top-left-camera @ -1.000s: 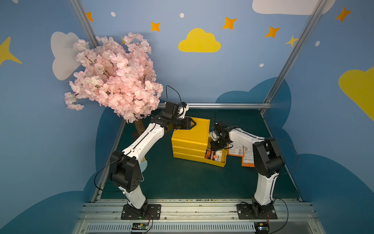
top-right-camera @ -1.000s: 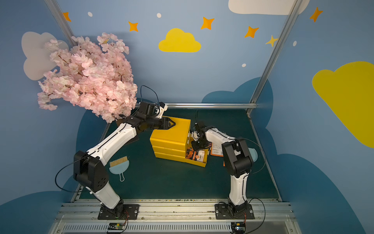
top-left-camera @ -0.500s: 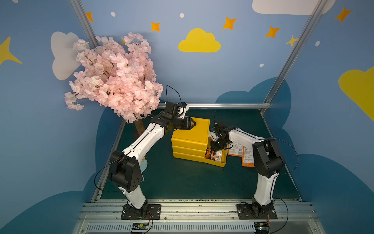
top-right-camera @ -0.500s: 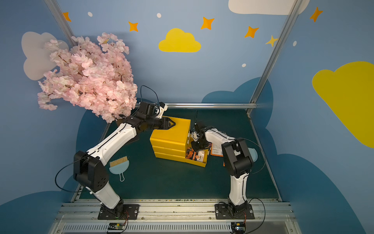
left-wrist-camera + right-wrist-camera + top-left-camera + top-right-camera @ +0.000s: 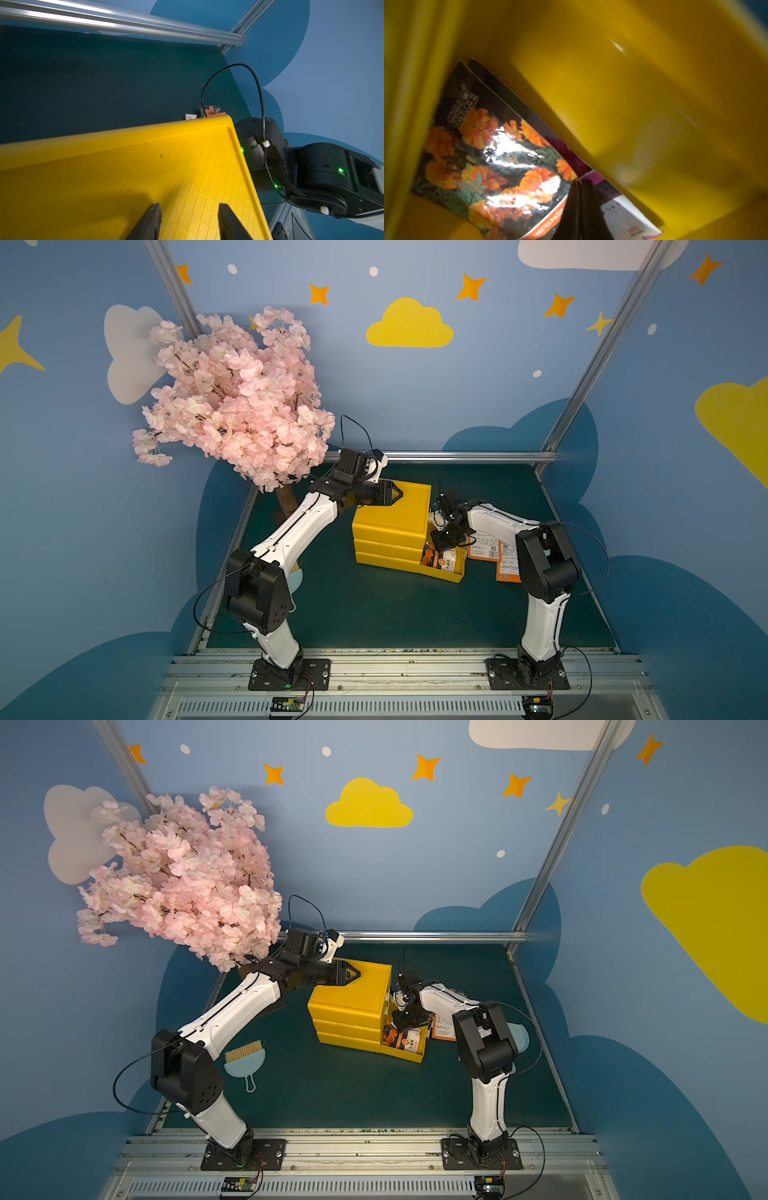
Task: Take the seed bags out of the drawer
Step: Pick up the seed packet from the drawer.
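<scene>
A yellow three-drawer cabinet (image 5: 390, 510) stands mid-table with its bottom drawer (image 5: 444, 576) pulled out to the right. Seed bags lie in the drawer: an orange-flower packet (image 5: 492, 158) on top of a pink and white one (image 5: 625, 216). My right gripper (image 5: 579, 207) reaches down into the drawer (image 5: 405, 1054), shut on the orange packet's edge. Two more seed bags (image 5: 484, 547) lie on the mat just right of the drawer. My left gripper (image 5: 189, 216) rests open on the cabinet top (image 5: 124, 166), holding nothing.
A pink blossom tree (image 5: 237, 402) stands at the back left, over the left arm. A pale blue brush (image 5: 245, 1058) lies on the mat at the left. A pale blue dustpan (image 5: 521, 1036) shows partly behind the right arm. Metal rails edge the table.
The right gripper's jaws have closed on the orange packet's edge inside the drawer. Both arms have stayed almost where they were.
</scene>
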You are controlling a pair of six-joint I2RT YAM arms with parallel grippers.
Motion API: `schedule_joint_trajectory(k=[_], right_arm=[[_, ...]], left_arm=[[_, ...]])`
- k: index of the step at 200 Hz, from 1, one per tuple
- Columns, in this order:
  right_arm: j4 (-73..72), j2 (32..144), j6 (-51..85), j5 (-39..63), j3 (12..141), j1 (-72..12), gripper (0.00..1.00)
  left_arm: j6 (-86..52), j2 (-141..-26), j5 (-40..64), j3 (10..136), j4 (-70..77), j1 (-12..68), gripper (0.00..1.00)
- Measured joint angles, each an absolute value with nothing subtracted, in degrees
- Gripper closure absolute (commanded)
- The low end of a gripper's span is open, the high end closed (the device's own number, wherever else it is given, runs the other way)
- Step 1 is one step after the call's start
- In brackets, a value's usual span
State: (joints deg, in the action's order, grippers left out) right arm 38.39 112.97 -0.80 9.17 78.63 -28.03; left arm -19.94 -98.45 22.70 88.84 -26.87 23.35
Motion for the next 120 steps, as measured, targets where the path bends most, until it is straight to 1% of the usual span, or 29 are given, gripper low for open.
schedule_joint_trajectory(k=[31,63,120], right_arm=[[40.1,113.0,0.0,8.8,79.9,-28.0,1.00],[44.1,113.0,0.6,7.6,84.1,-28.0,1.00],[51.5,113.0,1.1,2.8,91.9,-28.0,1.00]], left_arm=[[-20.0,-98.4,22.7,88.8,-26.9,23.4,0.49],[-20.1,-98.4,22.7,88.8,-26.9,23.4,0.49],[-20.3,-98.3,22.7,88.7,-26.8,23.4,0.49]])
